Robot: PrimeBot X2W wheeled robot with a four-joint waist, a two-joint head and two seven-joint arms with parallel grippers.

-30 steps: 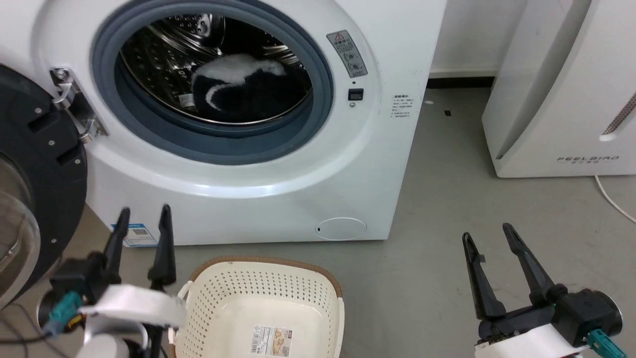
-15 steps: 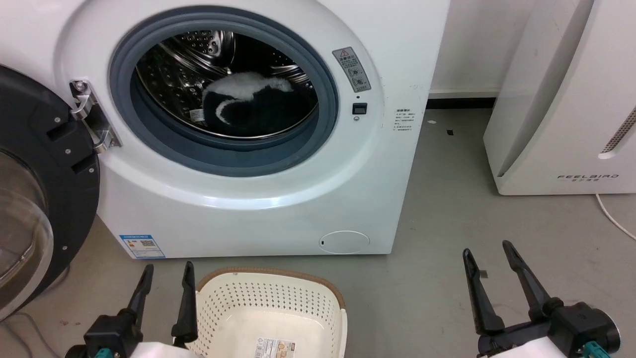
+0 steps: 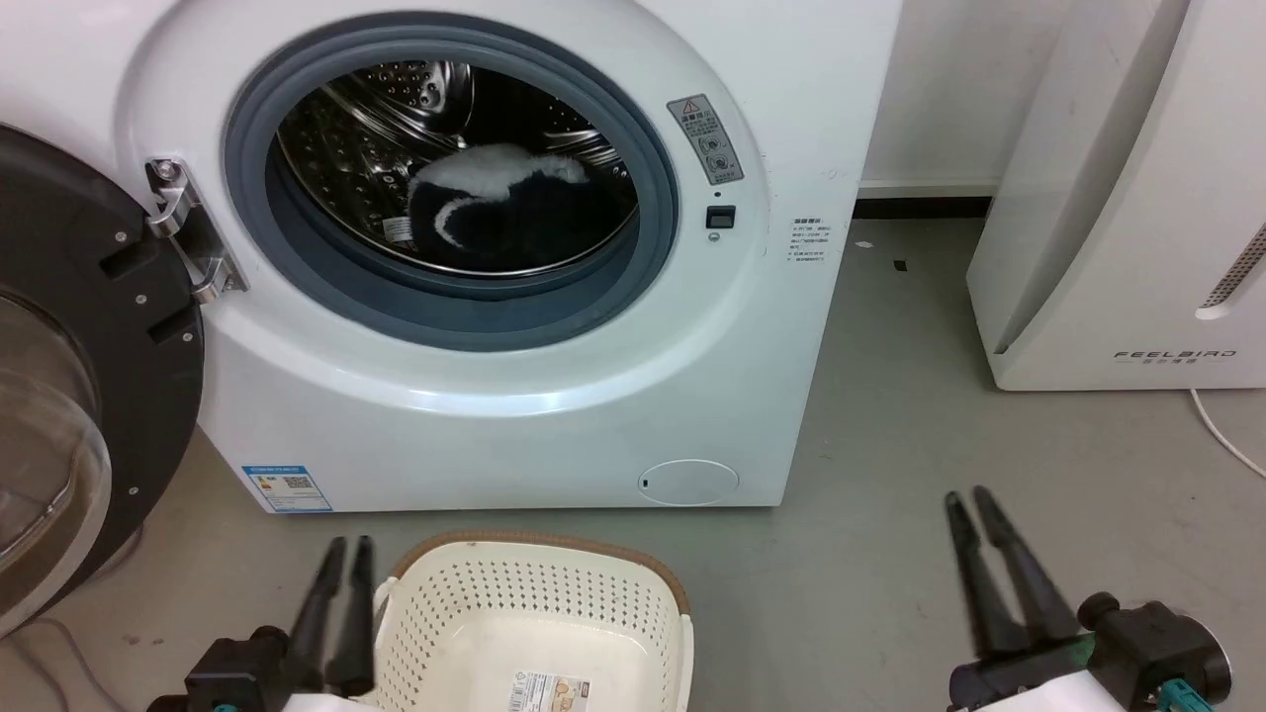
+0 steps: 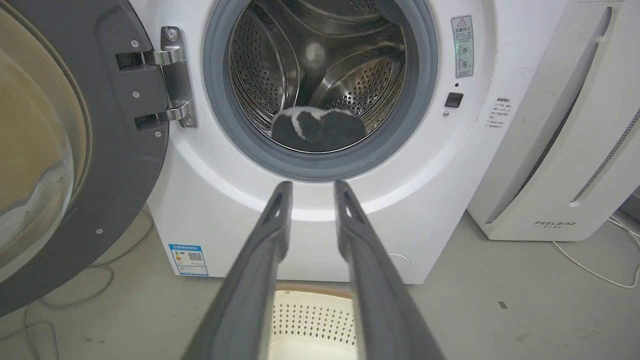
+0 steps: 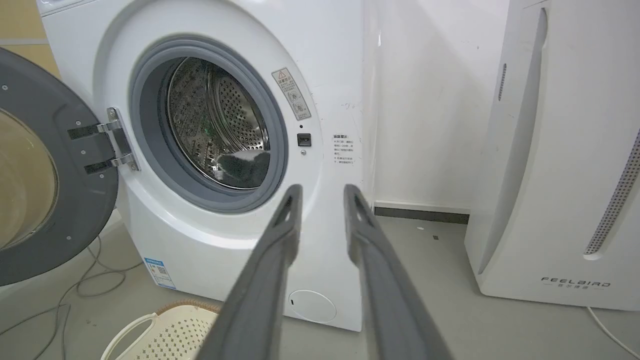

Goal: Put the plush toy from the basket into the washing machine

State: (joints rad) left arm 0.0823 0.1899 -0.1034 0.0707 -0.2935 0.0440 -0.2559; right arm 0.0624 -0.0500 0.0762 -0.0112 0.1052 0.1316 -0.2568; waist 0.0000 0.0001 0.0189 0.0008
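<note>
One plush toy [image 3: 504, 213] lay inside the drum [image 3: 366, 148] of the washing machine [image 3: 495, 396], door [image 3: 89, 326] swung open. The one basket [image 3: 539, 593] on the floor held just its paper label [image 3: 549, 690]. Two grippers were in view: left gripper [image 3: 350, 544] and right gripper [image 3: 967, 494], both narrower than half a second earlier, a slim gap between fingers, gripping nothing.

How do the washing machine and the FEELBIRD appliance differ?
The white front-loading washing machine has a round grey-gasketed porthole, open; the white FEELBIRD appliance has a flat front with a slanted groove. The washing machine holds the fluffy black-and-white plush toy; the appliance shows no door. Both are white.
</note>
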